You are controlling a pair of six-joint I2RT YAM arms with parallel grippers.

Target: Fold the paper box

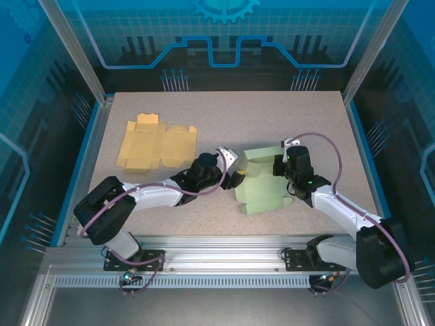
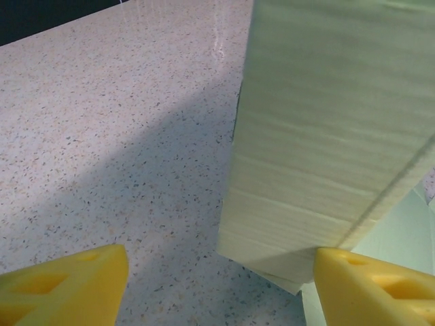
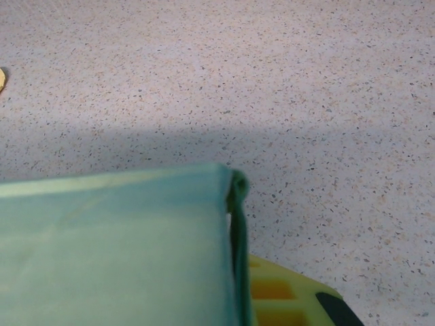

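— On the right-centre of the table (image 1: 312, 122), the green paper box (image 1: 262, 190) sits half raised. The left gripper (image 1: 234, 171) is at its left side and the right gripper (image 1: 281, 173) at its right. What matters for this step?

— Anchoring 1 side. The right gripper's fingers (image 3: 285, 299) look pinched together on the right wall's edge. The left gripper's fingers (image 2: 64, 285) stand apart, 1 just beside the raised wall's lower corner, clamping nothing. I'd press that wall upright along its crease, gently, so the card bends at the score instead of buckling.

— And the surroundings?

— A pale, speckled, matte surface, probably slippery under card. A flat yellow box blank (image 1: 155, 144) lies well apart at the far left. Blue-lit panels (image 1: 224, 34) and aluminium rails (image 1: 224, 246) enclose the table.
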